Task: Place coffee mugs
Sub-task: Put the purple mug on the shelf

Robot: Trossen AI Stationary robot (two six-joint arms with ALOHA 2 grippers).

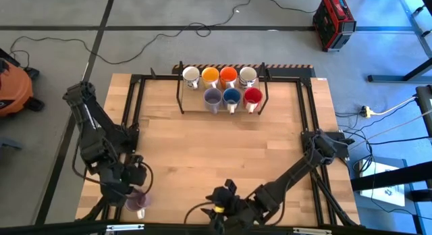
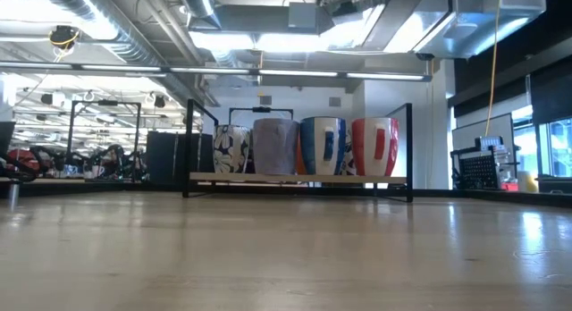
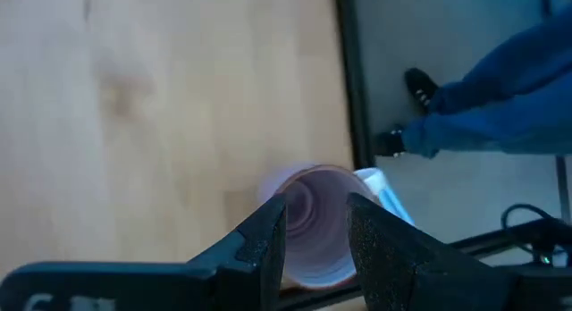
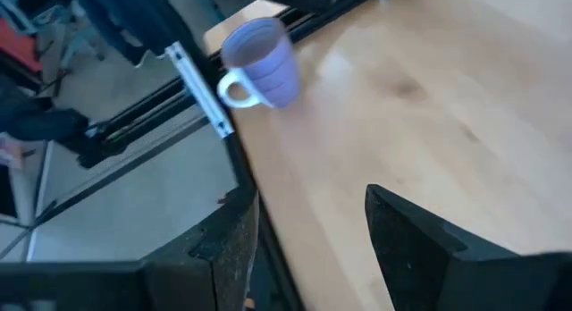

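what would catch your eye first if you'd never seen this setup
Probably the rack at the table's far edge, holding seven mugs in two rows: white, yellow-orange, orange-red and cream behind, pale purple, blue and red in front. Next is the lone pale purple mug at the near left corner, where the left gripper is still above it. The right gripper sits open at the near edge, holding nothing.

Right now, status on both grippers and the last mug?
Left gripper above pale purple mug, near-left corner. Right gripper open, empty, near edge. Seven mugs on rack. Nothing in the way.
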